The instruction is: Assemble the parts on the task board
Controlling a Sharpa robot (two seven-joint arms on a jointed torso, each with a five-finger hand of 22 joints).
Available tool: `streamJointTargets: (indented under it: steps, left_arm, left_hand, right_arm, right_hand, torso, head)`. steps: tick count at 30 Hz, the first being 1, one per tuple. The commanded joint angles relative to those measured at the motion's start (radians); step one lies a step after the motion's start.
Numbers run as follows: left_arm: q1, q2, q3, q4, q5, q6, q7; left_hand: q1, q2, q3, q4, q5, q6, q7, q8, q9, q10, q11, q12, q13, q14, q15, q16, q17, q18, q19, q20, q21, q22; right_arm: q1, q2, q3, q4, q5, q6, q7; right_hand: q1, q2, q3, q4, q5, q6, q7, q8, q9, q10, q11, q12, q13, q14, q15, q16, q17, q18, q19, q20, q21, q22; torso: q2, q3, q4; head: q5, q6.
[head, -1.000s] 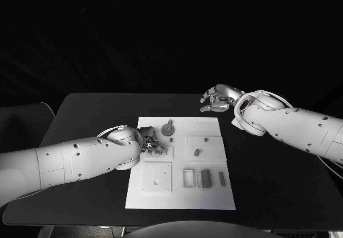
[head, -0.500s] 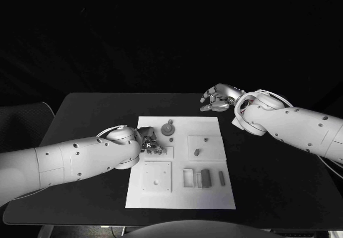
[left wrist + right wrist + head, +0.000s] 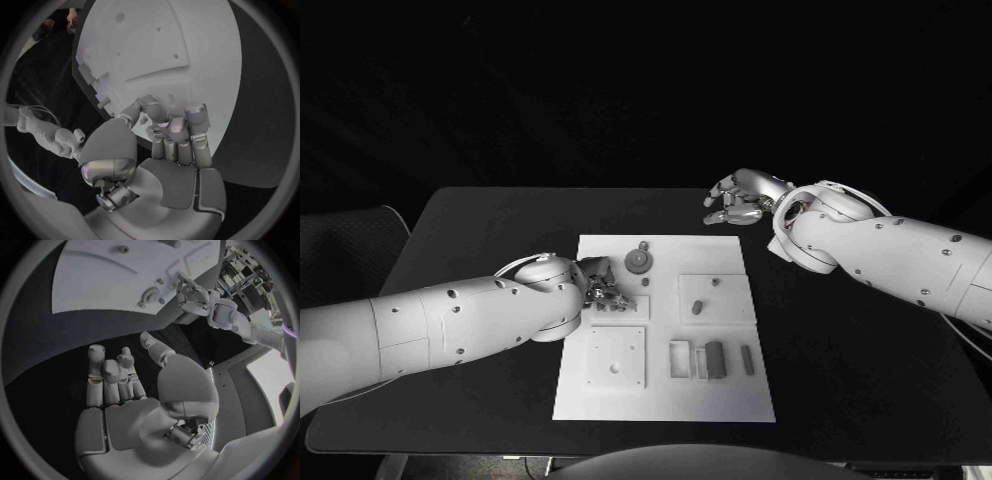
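Observation:
The white task board [image 3: 661, 400] lies mid-table. On it are grey parts: a round gear-like piece [image 3: 638, 262], a small peg [image 3: 646, 282], two small pieces [image 3: 697, 307] on a raised square, and upright blocks [image 3: 715, 358]. My left hand [image 3: 603, 287] hovers low over the board's left side, above a small oblong plate [image 3: 625, 310]. In the left wrist view its fingers [image 3: 178, 135] and thumb are drawn close together over the board [image 3: 187, 50]; I cannot tell whether a part sits between them. My right hand [image 3: 737, 198] hangs beyond the board's far right corner, fingers [image 3: 106, 375] apart and holding nothing.
A square plate with a centre hole [image 3: 615, 357] and an open rectangular frame [image 3: 679, 360] sit on the board's near half. Bare black table [image 3: 862, 350] surrounds the board on all sides. The right wrist view shows the gear [image 3: 150, 295] and my left hand [image 3: 190, 295].

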Motion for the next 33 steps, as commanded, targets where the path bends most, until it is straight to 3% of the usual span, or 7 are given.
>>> streamJointTargets:
  steps: [1,5,12,18,33]
  left_arm:
    - [-0.001,0.001,-0.001,-0.003,0.012,0.015,-0.008]
    - [-0.001,0.001,-0.001,-0.004,0.022,0.008,-0.006]
    - [-0.001,0.0,-0.001,-0.007,0.03,0.001,-0.004]
    - [-0.001,0.0,-0.001,-0.007,0.032,-0.002,-0.002]
    - [-0.001,-0.001,-0.001,-0.01,0.037,-0.03,0.005]
  left_hand:
    - [0.052,0.051,0.07,-0.079,0.005,0.006,0.003,-0.001,0.001,-0.005,-0.002,0.002,-0.001,0.003,-0.008,-0.002,-0.001,0.018,0.002,0.006,0.003,0.019]
    - [0.034,0.041,0.066,-0.076,-0.001,0.006,0.004,-0.001,0.001,-0.005,-0.001,0.003,-0.002,0.003,-0.007,-0.002,-0.001,0.017,0.003,0.007,0.003,0.018]
    - [-0.06,-0.018,0.017,-0.036,-0.005,0.002,0.005,0.004,0.009,-0.007,0.0,0.004,-0.002,-0.001,-0.007,0.0,0.001,0.018,0.001,0.005,0.001,0.017]
    - [-0.114,-0.051,-0.017,-0.013,-0.005,-0.002,0.002,0.004,0.014,-0.009,-0.003,0.004,-0.002,-0.004,-0.01,-0.001,0.001,0.023,-0.003,0.0,-0.002,0.015]
    - [-0.161,-0.078,-0.052,0.012,-0.004,-0.007,-0.001,0.005,0.02,-0.012,-0.007,0.004,-0.002,-0.007,-0.015,-0.002,0.001,0.029,-0.008,-0.006,-0.008,0.014]
  right_arm:
    - [0.0,0.0,0.0,0.002,0.001,0.01,0.004]
    - [0.0,0.0,0.0,0.002,0.001,0.01,0.003]
    - [0.0,-0.001,0.0,0.002,0.001,0.009,0.003]
    - [0.0,-0.001,0.0,0.001,0.001,0.01,0.003]
    - [0.0,-0.001,0.0,0.002,0.001,0.01,0.003]
  right_hand:
    - [-0.009,-0.001,-0.001,0.006,0.004,0.001,0.007,-0.003,-0.001,-0.009,0.0,0.005,-0.002,0.002,-0.003,-0.005,0.001,0.041,-0.001,-0.009,-0.005,0.009]
    - [-0.009,-0.001,-0.001,0.007,0.004,0.001,0.007,-0.003,-0.001,-0.01,0.0,0.005,-0.002,0.002,-0.003,-0.005,0.001,0.041,-0.001,-0.009,-0.005,0.009]
    - [-0.009,-0.001,-0.001,0.007,0.004,0.001,0.007,-0.003,-0.001,-0.01,0.0,0.006,-0.002,0.002,-0.003,-0.006,0.001,0.041,-0.001,-0.009,-0.005,0.009]
    - [-0.009,-0.001,-0.001,0.007,0.004,0.0,0.007,-0.003,-0.001,-0.01,0.0,0.006,-0.002,0.002,-0.003,-0.006,0.001,0.041,-0.001,-0.009,-0.005,0.009]
    - [-0.009,-0.001,-0.001,0.007,0.004,0.0,0.007,-0.003,-0.002,-0.01,0.0,0.006,-0.003,0.002,-0.003,-0.006,0.001,0.041,-0.001,-0.009,-0.005,0.009]
  torso:
    - [0.0,0.0,0.0]
    - [0.0,0.0004,-0.0005]
    - [0.0,0.0006,-0.0003]
    - [0.0,0.0002,-0.0005]
    - [0.0,0.0,-0.0001]
  head:
    - [0.0,0.0]
    - [0.0,0.001]
    - [-0.001,0.002]
    - [-0.001,0.001]
    - [-0.001,0.002]
